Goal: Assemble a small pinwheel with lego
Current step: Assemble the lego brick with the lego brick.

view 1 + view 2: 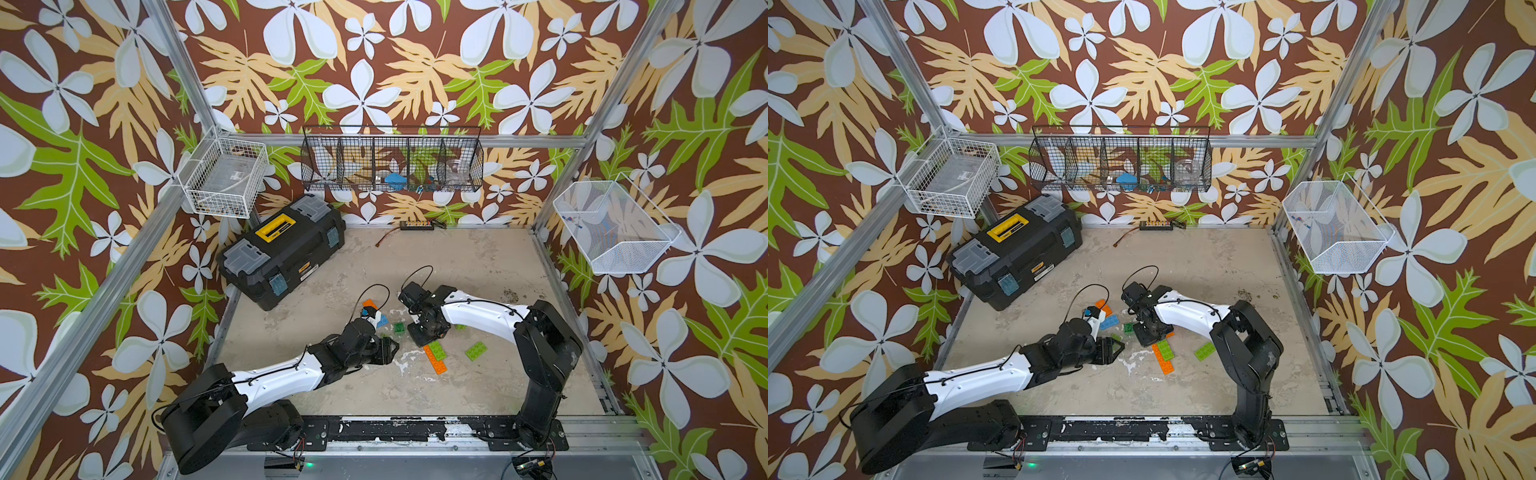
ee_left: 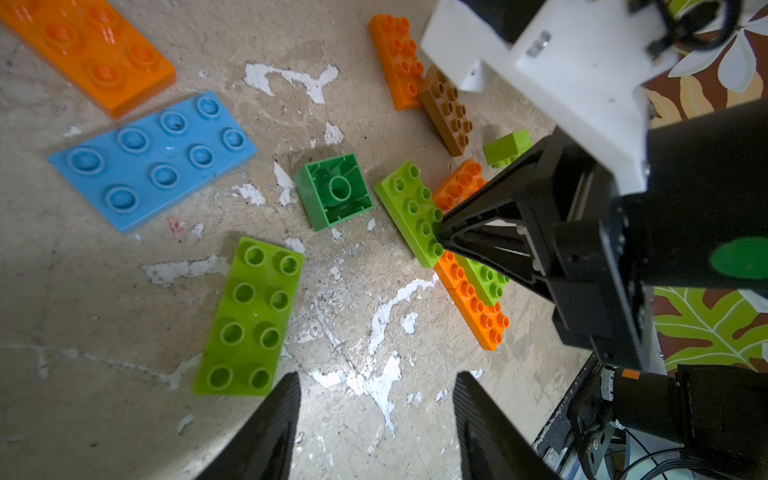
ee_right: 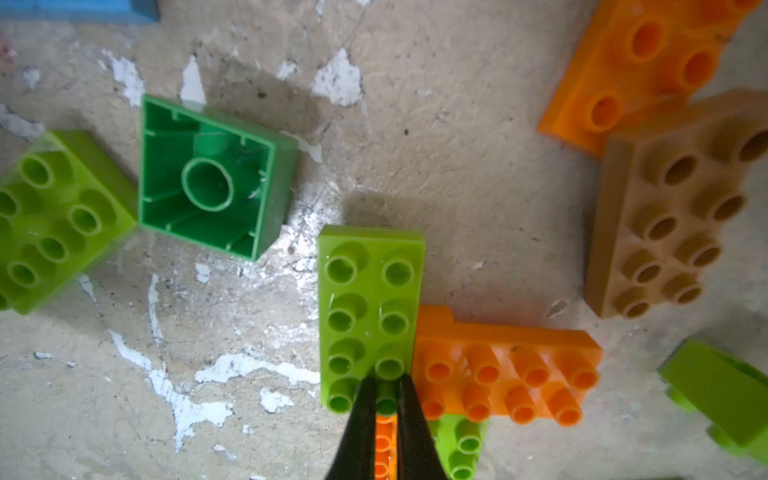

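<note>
I'm driving this from afar, and it reads as a robotics lab test cell, not a home. An aluminium frame [image 1: 540, 142] boxes in a scuffed, paint-flecked tabletop [image 1: 457, 266], with leaf-and-flower printed panels [image 1: 374, 62] for walls. Wire baskets [image 1: 224, 178] hang off the frame, a black toolbox [image 1: 282, 253] sits in a far corner, and two robot arms [image 1: 274, 378] are bolted to a mounting rail [image 1: 415, 448] along the front edge.

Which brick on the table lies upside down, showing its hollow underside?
The dark green square brick. It alone shows an open hollow with a round tube; the blue plate and lime plate beside it lie studs up.
</note>
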`<state>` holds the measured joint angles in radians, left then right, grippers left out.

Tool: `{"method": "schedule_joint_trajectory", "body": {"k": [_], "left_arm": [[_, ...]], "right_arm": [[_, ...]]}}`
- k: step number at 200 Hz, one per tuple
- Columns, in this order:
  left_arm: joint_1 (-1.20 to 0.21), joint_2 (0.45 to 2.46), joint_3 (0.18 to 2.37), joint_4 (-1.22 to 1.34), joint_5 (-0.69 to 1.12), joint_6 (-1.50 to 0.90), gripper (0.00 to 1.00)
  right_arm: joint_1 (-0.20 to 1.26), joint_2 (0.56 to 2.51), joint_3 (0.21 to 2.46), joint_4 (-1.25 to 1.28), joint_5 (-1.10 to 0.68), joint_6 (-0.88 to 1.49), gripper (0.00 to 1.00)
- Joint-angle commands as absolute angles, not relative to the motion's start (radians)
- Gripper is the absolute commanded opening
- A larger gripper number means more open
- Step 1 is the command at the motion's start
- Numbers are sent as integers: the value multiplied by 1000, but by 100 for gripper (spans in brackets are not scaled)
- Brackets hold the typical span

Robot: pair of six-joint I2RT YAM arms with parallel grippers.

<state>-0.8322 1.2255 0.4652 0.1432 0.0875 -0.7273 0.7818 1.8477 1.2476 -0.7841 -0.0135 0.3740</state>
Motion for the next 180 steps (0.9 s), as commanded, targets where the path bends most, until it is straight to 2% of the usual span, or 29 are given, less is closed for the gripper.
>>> {"method": "schedule_joint_trajectory", "body": {"k": [1, 35, 86, 102, 144, 180], "left_arm": [[-834, 1232, 475, 149, 92, -718, 62], [-834, 1241, 492, 139, 85, -715, 62], [-833, 1235, 516, 112, 54, -712, 62], [-833, 1223, 513, 106, 51, -715, 62], [-833, 1204, 499, 88, 43, -710, 65], [-833, 1207, 495, 94, 52, -716, 65]], "right_arm": [[784, 1863, 1246, -847, -18, 370, 9], [784, 1894, 1266, -865, 60, 467, 8], [783, 1869, 1324, -783, -7, 710, 11], [783, 1884, 1359, -802, 12, 713, 11], [784, 1884, 1355, -818, 16, 688, 21], [784, 1888, 1333, -821, 1, 674, 20]]}}
